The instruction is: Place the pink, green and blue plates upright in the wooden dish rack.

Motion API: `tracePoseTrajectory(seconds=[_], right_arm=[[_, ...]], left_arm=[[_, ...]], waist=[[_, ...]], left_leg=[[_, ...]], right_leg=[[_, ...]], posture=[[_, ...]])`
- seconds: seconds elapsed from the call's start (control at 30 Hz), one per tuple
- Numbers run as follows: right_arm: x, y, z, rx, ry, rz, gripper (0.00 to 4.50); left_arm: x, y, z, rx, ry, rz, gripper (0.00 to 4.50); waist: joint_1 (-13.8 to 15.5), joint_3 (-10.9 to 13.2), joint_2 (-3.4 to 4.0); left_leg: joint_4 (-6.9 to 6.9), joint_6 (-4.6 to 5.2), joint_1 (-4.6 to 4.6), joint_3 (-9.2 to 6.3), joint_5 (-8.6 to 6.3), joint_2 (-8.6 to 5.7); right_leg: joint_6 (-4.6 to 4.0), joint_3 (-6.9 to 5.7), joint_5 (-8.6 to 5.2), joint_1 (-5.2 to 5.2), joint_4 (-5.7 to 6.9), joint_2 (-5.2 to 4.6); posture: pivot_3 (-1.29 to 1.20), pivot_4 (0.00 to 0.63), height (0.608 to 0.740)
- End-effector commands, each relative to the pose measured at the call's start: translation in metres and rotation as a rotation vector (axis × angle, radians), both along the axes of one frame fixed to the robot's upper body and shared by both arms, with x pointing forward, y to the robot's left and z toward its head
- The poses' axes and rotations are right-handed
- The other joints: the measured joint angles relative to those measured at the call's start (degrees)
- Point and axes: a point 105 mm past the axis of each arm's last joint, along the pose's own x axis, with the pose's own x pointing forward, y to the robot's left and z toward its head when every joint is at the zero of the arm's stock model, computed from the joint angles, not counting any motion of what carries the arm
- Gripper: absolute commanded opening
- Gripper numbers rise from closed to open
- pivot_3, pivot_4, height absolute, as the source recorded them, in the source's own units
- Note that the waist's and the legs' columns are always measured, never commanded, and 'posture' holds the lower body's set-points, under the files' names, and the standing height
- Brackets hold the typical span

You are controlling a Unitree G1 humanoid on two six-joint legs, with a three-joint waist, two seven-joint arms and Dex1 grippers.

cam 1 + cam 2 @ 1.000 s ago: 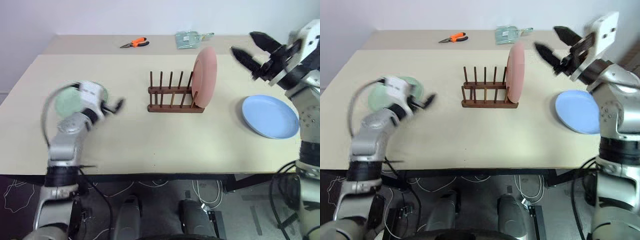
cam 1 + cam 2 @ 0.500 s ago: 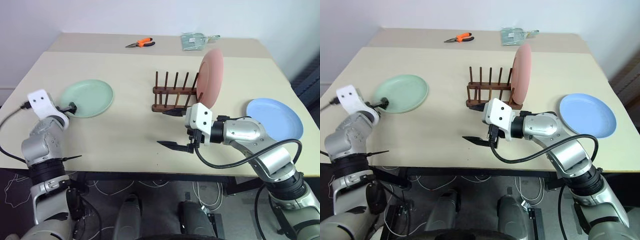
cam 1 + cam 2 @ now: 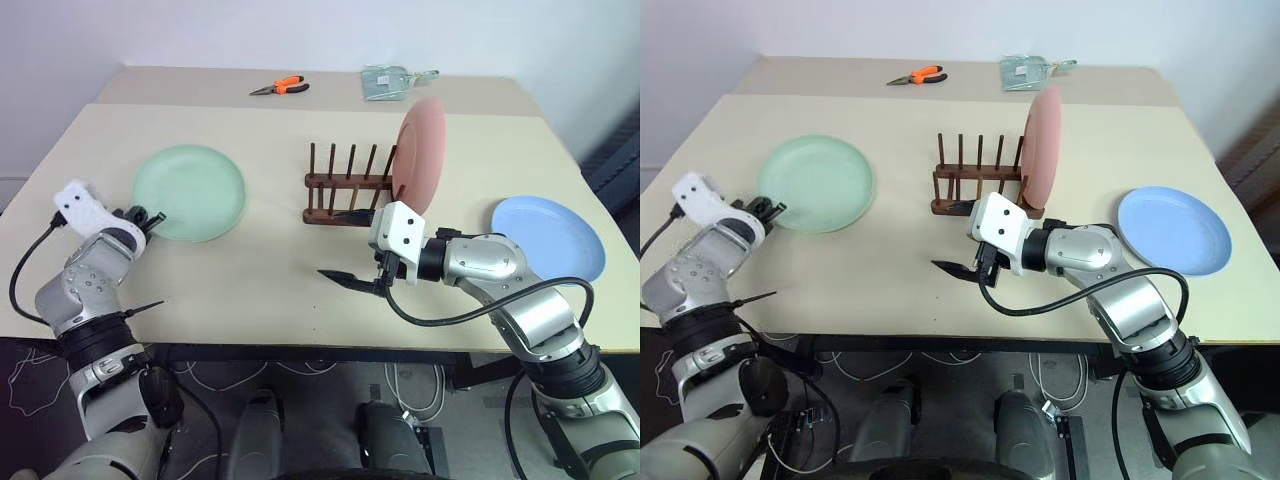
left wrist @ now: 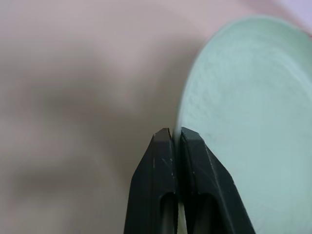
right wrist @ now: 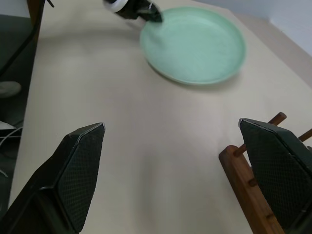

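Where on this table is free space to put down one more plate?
Bare top lies between the green plate and the wooden dish rack, and behind the rack up to the pliers. Crowded: in front of the rack, where the right claw hovers.

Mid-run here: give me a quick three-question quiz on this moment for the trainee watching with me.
1. Which plate stands upright in the wooden dish rack?
2. True or false: the right gripper holds the blue plate.
3. What is the left gripper shut on: A) the orange pliers, B) the green plate's rim, C) a rack peg?

Key:
1. The pink plate, at the rack's right end.
2. False: its jaws are open and empty, and the blue plate lies flat on the table.
3. B.
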Motion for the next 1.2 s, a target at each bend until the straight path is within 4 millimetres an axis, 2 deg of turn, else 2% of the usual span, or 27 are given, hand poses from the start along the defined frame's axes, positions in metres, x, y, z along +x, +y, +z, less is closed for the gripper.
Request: tracePoseTrajectory(seconds=[0.03,0.13,0.27,0.37,0.5,0.6,0.73,0.83,0.9,0.97,1.0,1.03,1.1,1.2], right_arm=[[0.006,0.006,0.029,0.004,-0.199,-0.016,4.5],[0.012,0.015,0.043,-0.009,-0.338,-0.019,4.5],[0.022,0.026,0.055,-0.031,-0.511,-0.044,4.5],[0.044,0.028,0.051,-0.146,-0.631,-0.111,4.5],[0.062,0.023,0.037,-0.292,-0.723,-0.138,4.5],[0.069,0.018,0.031,-0.329,-0.747,-0.153,3.61],[0.071,0.015,0.035,-0.317,-0.772,-0.182,1.63],[0.07,0.016,0.039,-0.297,-0.804,-0.191,0.17],[0.069,0.017,0.041,-0.287,-0.819,-0.196,0.0],[0.066,0.018,0.044,-0.262,-0.845,-0.196,0.0],[0.061,0.018,0.048,-0.197,-0.836,-0.205,0.0],[0.058,0.016,0.053,-0.132,-0.813,-0.22,0.0],[0.051,0.011,0.066,0.006,-0.764,-0.245,0.0],[0.035,0.005,0.086,0.271,-0.594,-0.208,0.0]], left_arm=[[0.0,-0.04,0.09,0.174,-0.336,-0.17,0.02],[-0.004,-0.074,0.118,0.273,-0.417,-0.296,0.02],[-0.005,-0.104,0.132,0.308,-0.432,-0.394,0.02],[-0.013,-0.14,0.138,0.346,-0.446,-0.523,0.02],[-0.018,-0.155,0.146,0.321,-0.478,-0.574,0.02],[-0.021,-0.161,0.145,0.302,-0.476,-0.599,0.0],[-0.02,-0.159,0.138,0.277,-0.452,-0.597,0.0],[-0.018,-0.149,0.145,0.197,-0.49,-0.551,0.96],[-0.017,-0.142,0.154,0.139,-0.529,-0.506,2.0],[-0.013,-0.117,0.172,0.036,-0.603,-0.372,3.0],[-0.009,-0.095,0.174,0.039,-0.614,-0.261,3.46],[-0.006,-0.079,0.171,0.105,-0.597,-0.185,3.46],[-0.002,-0.064,0.158,0.324,-0.541,-0.121,3.46],[-0.002,-0.068,0.132,0.482,-0.489,-0.212,3.46]], waist=[[-0.03,0.03,-0.04],[-0.16,0.03,-0.05],[-0.49,0.02,-0.03],[-0.66,0.03,-0.03],[-0.35,0.04,-0.05],[-0.43,0.05,-0.04],[-0.69,0.05,-0.03],[-1.04,0.05,-0.04],[-1.12,0.07,-0.05],[-1.16,0.1,-0.1],[-1.22,0.1,-0.11],[-1.4,0.1,-0.11],[-1.89,0.1,-0.06],[-1.55,0.1,-0.03]], left_leg=[[0.0,-0.03,-0.03,0.0,0.02,0.0],[-0.02,-0.05,-0.01,0.0,0.03,0.01],[-0.09,-0.05,0.03,0.01,0.03,0.01],[-0.08,-0.04,0.02,0.0,0.04,0.01],[-0.05,-0.04,-0.02,0.0,0.04,0.0],[-0.08,-0.04,-0.01,0.0,0.04,0.01],[-0.08,-0.04,0.0,0.0,0.04,0.01],[-0.07,-0.04,0.0,0.0,0.05,0.01],[-0.05,-0.04,0.0,-0.02,0.05,0.0],[-0.05,-0.04,0.0,-0.03,0.05,0.0],[-0.05,-0.05,0.0,-0.05,0.05,0.0],[-0.06,-0.05,0.01,-0.05,0.06,0.0],[-0.13,-0.05,0.06,-0.03,0.05,0.01],[-0.24,-0.07,0.12,-0.02,0.07,0.02]], right_leg=[[0.0,-0.01,0.0,-0.02,0.0,0.0],[0.02,-0.01,0.03,-0.03,0.01,0.01],[0.14,0.0,0.08,-0.03,0.0,0.01],[0.15,0.0,0.09,-0.03,0.01,0.01],[0.14,0.0,0.09,-0.03,0.0,0.01],[0.15,0.0,0.09,-0.04,0.0,0.01],[0.16,0.0,0.09,-0.04,0.02,0.01],[0.17,0.0,0.09,-0.03,0.02,0.01],[0.17,-0.01,0.09,0.01,0.01,0.01],[0.17,-0.01,0.09,0.0,0.01,0.01],[0.17,-0.02,0.09,-0.01,0.01,0.02],[0.17,-0.02,0.09,0.0,0.01,0.02],[0.2,0.0,0.11,-0.01,0.02,0.02],[0.24,-0.03,0.12,0.0,0.06,0.02]], posture=[[0.0,0.15,0.74],[0.0,0.15,0.74],[0.0,0.15,0.74],[0.0,0.15,0.74],[0.0,0.15,0.74],[0.0,0.15,0.74],[0.0,0.15,0.74],[0.0,0.15,0.74],[0.0,0.15,0.74],[0.0,0.15,0.74],[0.0,0.15,0.74],[0.0,0.15,0.74],[0.0,0.15,0.74],[0.0,0.15,0.74]])
